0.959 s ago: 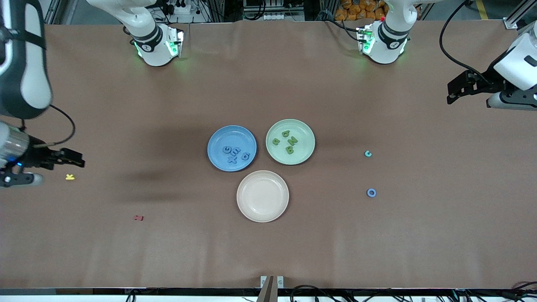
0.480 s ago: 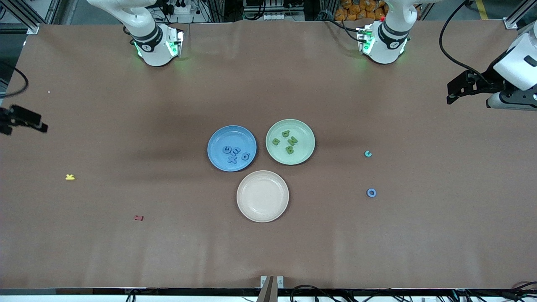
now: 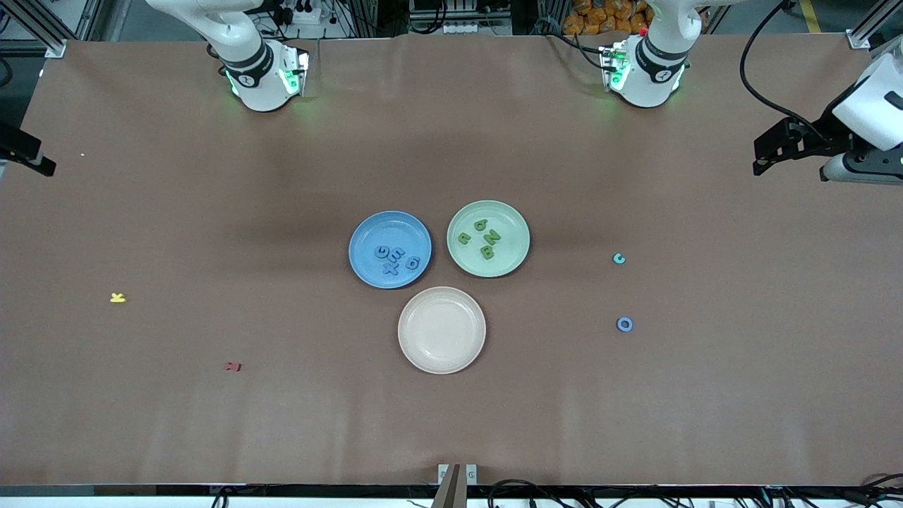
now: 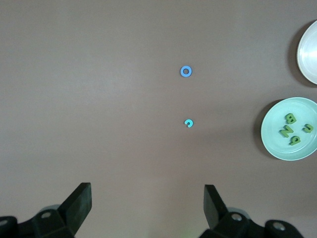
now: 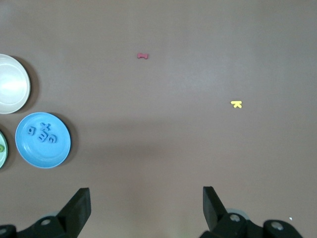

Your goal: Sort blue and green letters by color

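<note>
Several blue letters [image 3: 395, 258] lie in the blue plate [image 3: 367, 236] at mid-table. Beside it, several green letters [image 3: 487, 240] lie in the green plate [image 3: 511, 257]. Toward the left arm's end, a blue ring letter [image 3: 624, 324] and a small teal letter [image 3: 619, 258] lie loose on the table. My left gripper [image 3: 757, 156] hangs open and empty over the table's left-arm end, well apart from both loose letters [image 4: 185, 71]. My right gripper [image 5: 146, 194] is open and empty too. Only one of its dark fingers [image 3: 39, 162] shows at the front view's edge.
An empty cream plate [image 3: 441, 353] sits nearer the front camera than the two coloured plates. A yellow letter [image 3: 118, 298] and a dark red letter [image 3: 233, 366] lie toward the right arm's end. Brown table paper covers the table.
My right arm has pulled back from beside the yellow letter toward its end of the table and mostly left the front view. The left arm has barely moved.
</note>
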`<state>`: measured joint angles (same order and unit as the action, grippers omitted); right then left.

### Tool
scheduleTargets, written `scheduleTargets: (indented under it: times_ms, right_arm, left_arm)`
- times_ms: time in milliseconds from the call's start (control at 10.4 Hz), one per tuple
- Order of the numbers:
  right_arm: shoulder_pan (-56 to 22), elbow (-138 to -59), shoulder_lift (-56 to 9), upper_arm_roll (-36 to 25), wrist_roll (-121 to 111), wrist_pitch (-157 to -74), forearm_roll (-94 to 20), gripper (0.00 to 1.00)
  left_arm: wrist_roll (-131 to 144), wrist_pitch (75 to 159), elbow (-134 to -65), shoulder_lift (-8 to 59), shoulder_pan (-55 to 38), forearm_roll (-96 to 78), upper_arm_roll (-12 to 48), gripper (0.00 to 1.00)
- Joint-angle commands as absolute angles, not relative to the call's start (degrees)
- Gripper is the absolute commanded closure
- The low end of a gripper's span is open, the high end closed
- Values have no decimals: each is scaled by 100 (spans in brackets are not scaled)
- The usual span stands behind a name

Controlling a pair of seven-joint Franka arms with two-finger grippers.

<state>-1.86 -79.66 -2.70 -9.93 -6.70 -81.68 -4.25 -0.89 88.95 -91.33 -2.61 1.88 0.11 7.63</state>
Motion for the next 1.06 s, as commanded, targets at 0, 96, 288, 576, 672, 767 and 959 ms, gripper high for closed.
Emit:
scheduleTargets:
  times_ms: [0,96,288,576,672,767,959]
  right_arm:
    - [-264,-8586,-229,-976,-545,-8867,-396,0]
    - [-290,-8578,-237,-976,-545,-8859,-378,0]
    - [-325,-8543,-237,-993,-545,-8815,-369,0]
    - [-316,-8499,-255,-984,-554,-8815,-352,0]
    - [-316,-8499,-255,-976,-554,-8815,-343,0]
    - [-308,-8499,-255,-967,-554,-8824,-343,0]
    - [-325,-8482,-264,-958,-554,-8859,-343,0]
  left_arm:
    - [-88,8851,-8859,-105,167,97,773,0]
    - [-88,8851,-8859,-105,167,97,773,0]
    - [-88,8851,-8859,-97,167,97,773,0]
    - [-88,8851,-8859,-79,176,97,765,0]
    - [-88,8851,-8859,-70,184,97,765,0]
    - [-88,8851,-8859,-70,185,105,765,0]
    - [-88,8851,-8859,-70,176,105,765,0]
